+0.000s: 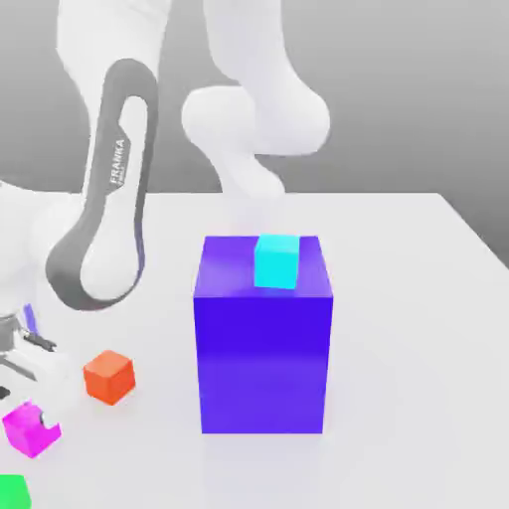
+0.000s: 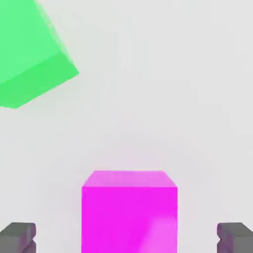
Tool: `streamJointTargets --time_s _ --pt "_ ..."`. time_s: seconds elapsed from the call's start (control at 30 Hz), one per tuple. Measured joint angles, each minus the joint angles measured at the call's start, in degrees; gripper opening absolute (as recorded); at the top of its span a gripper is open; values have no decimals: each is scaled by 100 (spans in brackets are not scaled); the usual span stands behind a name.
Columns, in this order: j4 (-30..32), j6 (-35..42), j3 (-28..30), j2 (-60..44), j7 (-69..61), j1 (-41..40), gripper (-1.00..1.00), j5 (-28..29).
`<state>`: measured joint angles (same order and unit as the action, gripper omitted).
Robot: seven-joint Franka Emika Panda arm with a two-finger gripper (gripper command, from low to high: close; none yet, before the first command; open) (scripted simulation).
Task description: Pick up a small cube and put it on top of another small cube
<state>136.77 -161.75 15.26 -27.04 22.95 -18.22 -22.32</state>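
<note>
Reaching low over the table [image 1: 418, 298] at the exterior view's left edge, the arm [image 1: 109, 199] bends down toward the near left corner, where the small cubes lie. Claw [image 2: 126, 237] stands apart: in the hand view its two dark fingertips [image 2: 19, 237] sit wide on either side of the magenta cube [image 2: 129, 212], with a clear gap between each tip and the cube's sides. No contact seen; nothing held.

Magenta cube [image 1: 30, 429] rests on the table near the left edge in the exterior view, partly covered by the hand's dark parts. Green cube [image 2: 29, 54] lies close by on the same surface, apart from the magenta one, turned at an angle to it; in the exterior view only a corner of it [image 1: 12, 492] shows at the near left corner. Orange cube [image 1: 108, 377] sits on the table just to the exterior view's right of the magenta one, separate from it, and near the arm's lower link.

Big blue block [image 1: 263, 338] stands upright in the middle of the table, well apart from the three small cubes on the left. Cyan cube [image 1: 276, 261] rests on its top face, toward the front edge of that face. Blue block sits between the left cluster and the open right half of the table. Arm's upper links rise behind the block, not touching it.
</note>
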Motion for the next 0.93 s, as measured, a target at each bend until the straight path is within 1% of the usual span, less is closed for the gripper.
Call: streamJointTargets --time_s 0.23,0.4,0.5,0.7,0.8,0.83,0.93 --pt "3 13 8 11 12 5 -100 15" --pt "174 677 539 865 501 406 -100 703" --pt "-328 1124 496 812 384 469 -100 889" --pt "-1528 1991 257 517 -33 577 -100 1140" --pt "-1733 1700 78 17 -236 494 -100 965" --pt "-1759 1544 11 -171 -296 445 100 886" --pt "-1759 1544 11 -171 -296 445 100 886"
